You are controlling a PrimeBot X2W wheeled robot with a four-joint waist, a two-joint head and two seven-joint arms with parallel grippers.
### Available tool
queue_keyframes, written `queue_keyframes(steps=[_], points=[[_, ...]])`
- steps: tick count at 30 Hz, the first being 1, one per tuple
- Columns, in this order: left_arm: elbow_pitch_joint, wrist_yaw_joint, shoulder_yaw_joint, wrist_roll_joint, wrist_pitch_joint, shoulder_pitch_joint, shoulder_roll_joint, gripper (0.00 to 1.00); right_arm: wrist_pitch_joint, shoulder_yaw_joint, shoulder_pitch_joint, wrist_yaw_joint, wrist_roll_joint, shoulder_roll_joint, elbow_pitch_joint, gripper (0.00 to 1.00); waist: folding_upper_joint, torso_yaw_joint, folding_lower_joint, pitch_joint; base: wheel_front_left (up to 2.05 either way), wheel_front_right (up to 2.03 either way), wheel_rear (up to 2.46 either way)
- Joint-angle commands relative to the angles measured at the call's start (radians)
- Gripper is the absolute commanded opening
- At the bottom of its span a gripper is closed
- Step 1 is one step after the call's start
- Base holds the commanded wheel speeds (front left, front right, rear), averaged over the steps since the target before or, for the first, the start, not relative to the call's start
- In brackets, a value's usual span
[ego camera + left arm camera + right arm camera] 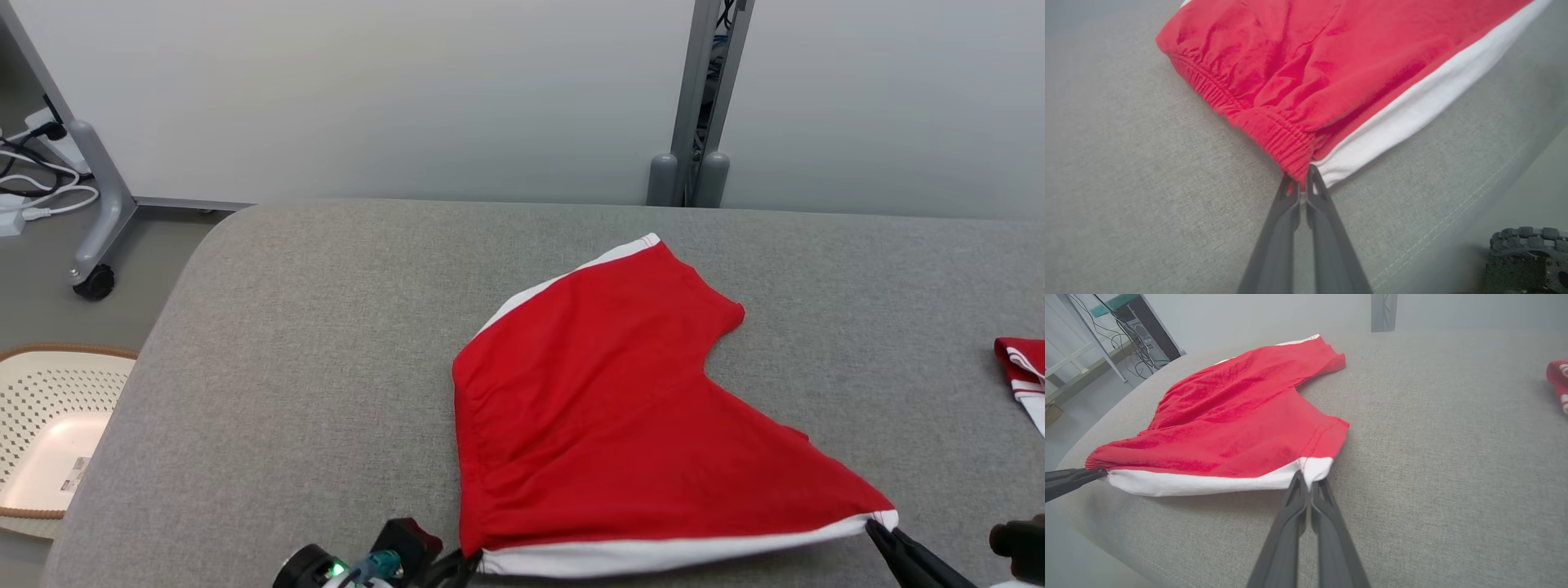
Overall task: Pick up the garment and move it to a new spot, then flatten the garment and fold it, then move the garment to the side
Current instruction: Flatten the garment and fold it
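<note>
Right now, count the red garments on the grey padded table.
2. The red shorts with white side stripes lie at the centre; a red-and-white striped cloth sits at the right edge, partly cut off. More may be hidden out of frame.

light: soft, even brightness is washing over my worktop (326, 367) from above | shadow: garment (1229, 428) is casting a thin, faint one along its white hem | focus: my wrist views are blurring and bowing at the edges
</note>
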Motion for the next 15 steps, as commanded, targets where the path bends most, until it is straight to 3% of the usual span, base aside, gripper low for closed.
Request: queue_keyframes(steps=[1,15], points=[[-0.012,0.008,-0.003,0.008,0.006,0.014,0.005,0.0,0.009,-0.01,0.016,0.0,0.004,-0.005,-0.013,0.0,0.0,0.001,0.0,-0.004,0.0,0.0,0.0],[-0.2,0.064,-0.007,0.039,0.043,0.071,0.046,0.0,0.085,-0.128,0.14,0.0,0.011,-0.011,-0.133,0.0,0.0,0.044,0.0,-0.012,0.0,0.0,0.0]])
